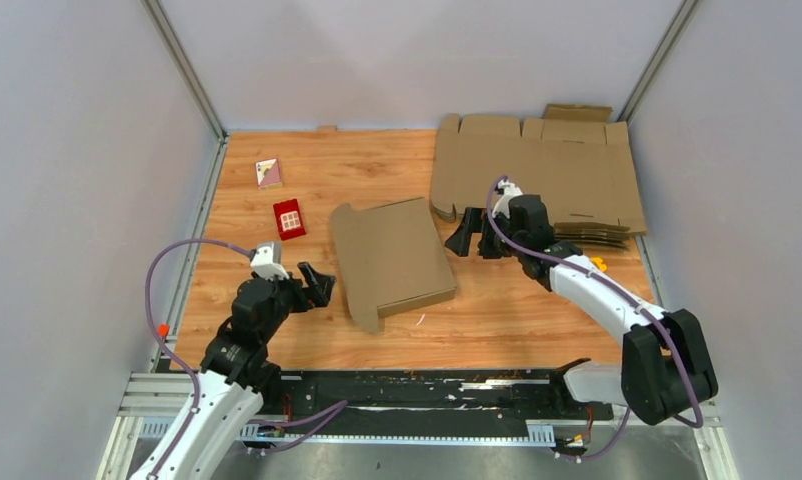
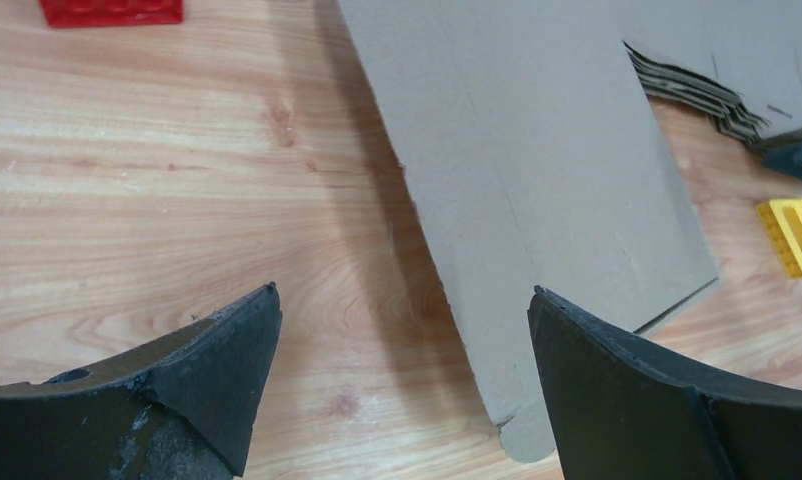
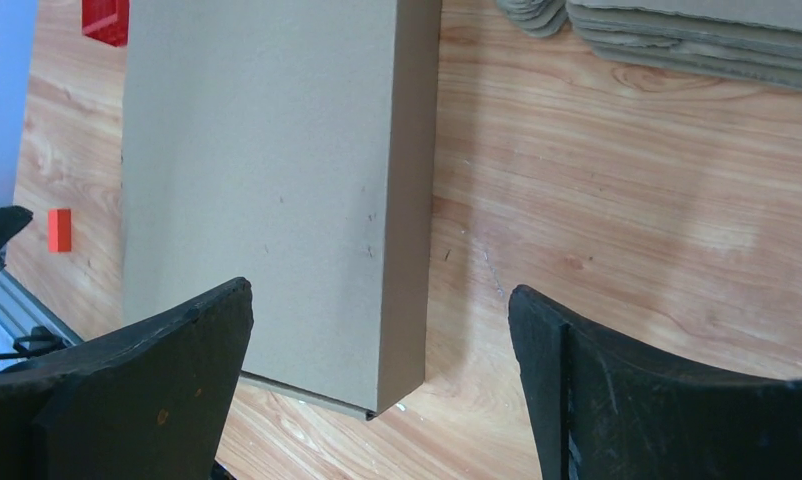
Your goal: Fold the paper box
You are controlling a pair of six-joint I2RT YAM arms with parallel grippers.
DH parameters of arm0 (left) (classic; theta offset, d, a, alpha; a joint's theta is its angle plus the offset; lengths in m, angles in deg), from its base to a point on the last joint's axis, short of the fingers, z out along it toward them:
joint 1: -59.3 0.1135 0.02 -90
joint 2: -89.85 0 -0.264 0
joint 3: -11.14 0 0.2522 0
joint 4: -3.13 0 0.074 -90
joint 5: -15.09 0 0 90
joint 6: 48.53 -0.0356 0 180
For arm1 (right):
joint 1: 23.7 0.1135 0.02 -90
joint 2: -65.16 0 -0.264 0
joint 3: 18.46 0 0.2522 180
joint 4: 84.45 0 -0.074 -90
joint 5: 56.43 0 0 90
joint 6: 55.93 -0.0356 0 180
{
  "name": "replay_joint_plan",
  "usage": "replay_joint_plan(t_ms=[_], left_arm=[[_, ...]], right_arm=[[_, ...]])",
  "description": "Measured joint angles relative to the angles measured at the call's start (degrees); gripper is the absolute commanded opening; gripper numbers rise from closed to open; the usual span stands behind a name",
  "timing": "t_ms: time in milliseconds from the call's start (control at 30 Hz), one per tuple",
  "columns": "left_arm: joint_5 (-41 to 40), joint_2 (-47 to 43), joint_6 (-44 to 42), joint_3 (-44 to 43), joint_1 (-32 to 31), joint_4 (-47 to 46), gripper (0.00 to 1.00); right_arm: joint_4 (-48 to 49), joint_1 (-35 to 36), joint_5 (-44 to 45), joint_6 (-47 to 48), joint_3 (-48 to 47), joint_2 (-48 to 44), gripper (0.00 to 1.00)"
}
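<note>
The paper box point(image 1: 392, 260) lies in the middle of the table as a closed, shallow brown cardboard mailer, turned slightly askew, with a rounded flap tab at its near corner. My left gripper point(image 1: 321, 285) is open just left of the box's near-left edge. In the left wrist view the box point(image 2: 537, 150) reaches down between the fingers toward the right fingertip, and the left gripper point(image 2: 404, 292) holds nothing. My right gripper point(image 1: 474, 240) is open just off the box's far-right corner. The right wrist view shows the box point(image 3: 257, 180) and its side wall ahead of the right gripper point(image 3: 381, 288), which is apart from it.
A pile of flat cardboard sheets point(image 1: 547, 175) lies at the back right, behind the right arm. A small red box point(image 1: 289, 218) and a small pale card box point(image 1: 269, 173) sit at the left. A yellow piece point(image 2: 792, 230) lies near the right arm. Grey walls enclose the table.
</note>
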Motion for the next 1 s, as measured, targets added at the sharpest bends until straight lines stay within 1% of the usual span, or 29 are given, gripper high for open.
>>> replay_joint_plan(t_ms=[100,167,233,300,433,667,867,1000], left_arm=[[2.99,0.5,-2.99,0.37,0.0,-2.64,1.0],[5.44,-0.52,-4.35,1.51,0.0,-5.44,1.0],[7.34,-2.03,-5.03,3.13,0.0,-7.69,1.0],[8.66,-3.74,-5.51,4.63,0.0,-8.55,1.0],[9.11,-5.53,-6.23,5.38,0.0,-9.03,1.0],[10.6,-4.68,-6.69,5.4,0.0,-11.1,0.99],[11.78,-3.3,-6.91,5.73,0.0,-12.55,0.99],[12.24,-2.8,-7.02,6.03,0.0,-13.11,0.97]], right_arm=[[1.97,0.26,-1.79,1.4,0.0,1.77,0.94],[3.96,0.24,-3.72,1.9,0.0,4.09,0.93],[5.62,0.2,-5.51,2.08,0.04,6.19,1.0],[7.37,0.2,-6.99,2.14,0.52,7.48,1.0],[10.27,0.2,-8.92,2.32,1.86,7.56,0.98],[16.31,0.2,-10.49,2.27,4.17,8.39,0.96],[17.44,0.2,-10.54,2.23,4.7,9.99,0.93],[18.23,0.2,-10.64,1.84,4.7,10.67,0.89]])
